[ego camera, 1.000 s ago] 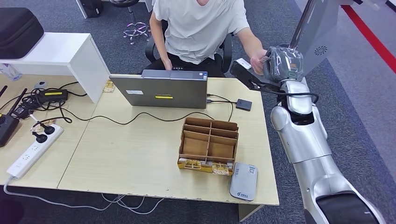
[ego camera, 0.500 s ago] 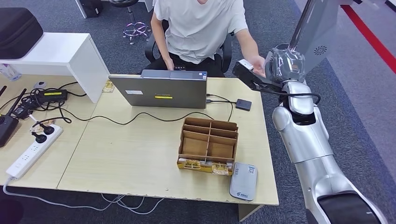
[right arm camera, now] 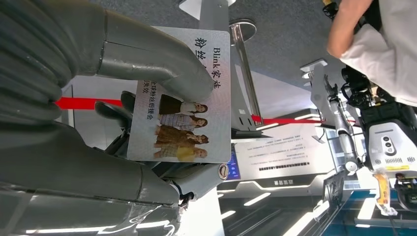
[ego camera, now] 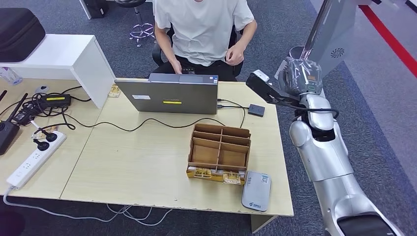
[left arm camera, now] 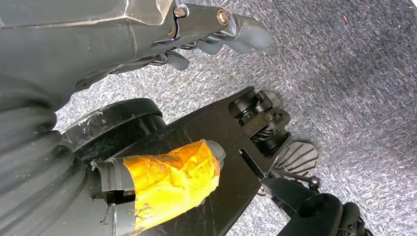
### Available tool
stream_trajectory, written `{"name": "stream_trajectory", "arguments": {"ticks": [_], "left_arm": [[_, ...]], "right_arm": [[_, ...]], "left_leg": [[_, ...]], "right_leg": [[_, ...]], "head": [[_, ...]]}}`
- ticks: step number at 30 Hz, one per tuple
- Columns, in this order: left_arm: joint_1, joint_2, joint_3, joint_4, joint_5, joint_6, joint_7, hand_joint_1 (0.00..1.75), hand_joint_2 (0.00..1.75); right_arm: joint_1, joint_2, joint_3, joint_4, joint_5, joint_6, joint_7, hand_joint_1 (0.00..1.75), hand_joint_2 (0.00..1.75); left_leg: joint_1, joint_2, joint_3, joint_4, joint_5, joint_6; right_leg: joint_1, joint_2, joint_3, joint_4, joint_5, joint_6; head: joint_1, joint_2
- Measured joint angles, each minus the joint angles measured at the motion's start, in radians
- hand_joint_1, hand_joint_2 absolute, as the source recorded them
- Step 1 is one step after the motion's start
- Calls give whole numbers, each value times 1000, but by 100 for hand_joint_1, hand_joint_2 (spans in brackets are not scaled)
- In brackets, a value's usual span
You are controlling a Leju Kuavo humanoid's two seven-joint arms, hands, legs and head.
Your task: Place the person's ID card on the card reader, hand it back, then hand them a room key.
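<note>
My right hand (ego camera: 264, 86) hovers over the table's far right corner and pinches the ID card (right arm camera: 181, 93), a white card with a printed photo of several people, between thumb and fingers. The card's white corner (ego camera: 260, 75) sticks up from the hand in the head view. A small black box (ego camera: 256, 109) wired to the laptop lies just below that hand. A flat grey device (ego camera: 256, 191) with a blue logo lies at the table's front edge. A cardboard organiser (ego camera: 219, 153) holds yellow cards (ego camera: 216, 175) in its front slots. My left hand (left arm camera: 206, 34) hangs over carpet, holding nothing.
A person in a white shirt (ego camera: 201, 27) sits behind the table, with a hand (ego camera: 234, 55) drawn in by the waist. A grey laptop (ego camera: 168, 94) stands at the far edge. Cables, a power strip (ego camera: 34, 159) and a router crowd the left side.
The person has let go of the card and pulled their hand back to their body. My right hand has moved slightly down and to the right with the card.
</note>
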Motion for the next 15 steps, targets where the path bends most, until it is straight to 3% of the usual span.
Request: {"name": "stream_trajectory", "arguments": {"ticks": [7,15], "left_arm": [[0,0,5,0,12,6,-4,0,175],[12,12,41,0,51,-19,-81,0,175]], "right_arm": [[35,-16,-4,-43,-15,-23,-24,175,175],[382,-91,-60,-386,-25,-196,-128,175,175]], "left_leg": [[0,-1,0,0,0,0],[0,-5,-3,0,-3,1]], "right_leg": [[0,0,0,0,0,0],[0,-4,-1,-1,-2,1]], "head": [[0,0],[0,0]]}}
